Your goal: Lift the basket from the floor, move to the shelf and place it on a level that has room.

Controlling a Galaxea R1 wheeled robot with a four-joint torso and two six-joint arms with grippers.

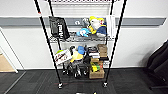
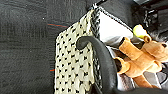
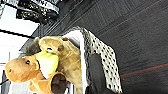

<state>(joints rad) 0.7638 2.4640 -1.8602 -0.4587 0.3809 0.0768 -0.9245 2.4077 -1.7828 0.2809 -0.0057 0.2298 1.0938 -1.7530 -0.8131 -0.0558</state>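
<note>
Facing the shelf (image 1: pixel 82 45) squarely, the robot stood close before it, dark carpet floor (image 1: pixel 32 81) between. The basket (image 2: pixel 73 67) showed beside each wrist, a brown plush horse (image 3: pixel 50 65) riding inside, carpet beneath it; whether it was lifted clear could not be told. Done well, this step meant keeping the basket level and picking a tier with room: the middle level (image 1: pixel 75 38) and the lower one looked crowded. Whether either pincer was apart or clamped could not be told.

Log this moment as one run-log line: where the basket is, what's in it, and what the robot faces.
basket: above carpet floor | contents: brown plush toy | facing: shelf, tiers cluttered | grippers: fingers unclear
</note>
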